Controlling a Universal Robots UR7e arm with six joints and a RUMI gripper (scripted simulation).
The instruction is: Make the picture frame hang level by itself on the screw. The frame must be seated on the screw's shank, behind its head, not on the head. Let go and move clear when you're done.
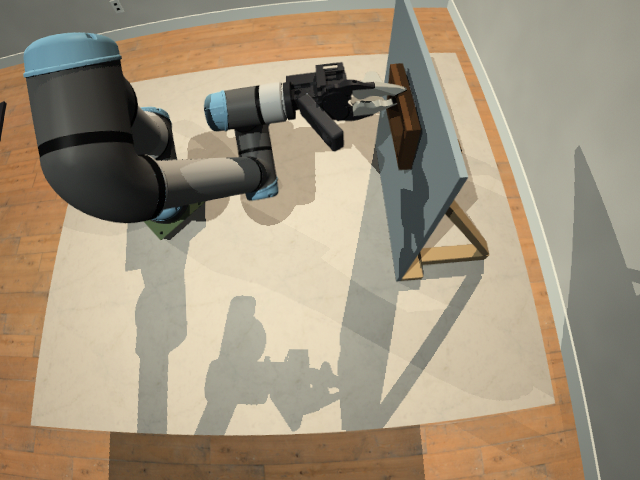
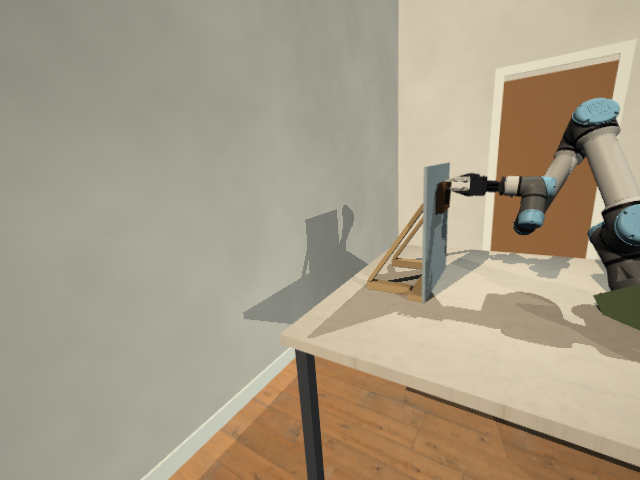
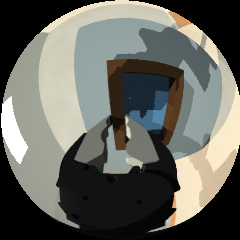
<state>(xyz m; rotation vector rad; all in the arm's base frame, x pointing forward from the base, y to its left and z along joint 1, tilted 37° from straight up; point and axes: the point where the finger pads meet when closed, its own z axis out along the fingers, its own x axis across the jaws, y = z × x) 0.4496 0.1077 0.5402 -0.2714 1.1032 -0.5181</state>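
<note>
We see a dark brown wooden frame [image 1: 404,121] with a smooth, matt look against a flat, matt blue-grey board [image 1: 436,155], which light raw-wood struts [image 1: 467,222] prop up. The table [image 2: 465,341] has a pale, smooth, faintly veined top on black legs. The arm [image 1: 206,175] shows satin grey shells with glossy blue caps.

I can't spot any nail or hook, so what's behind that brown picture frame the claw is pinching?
Directly behind the picture frame stands the upright grey-blue board, propped by wooden braces. The gripper pinches the frame's wooden edge. Any screw is hidden by the frame; whether it hangs on one cannot be seen.
</note>
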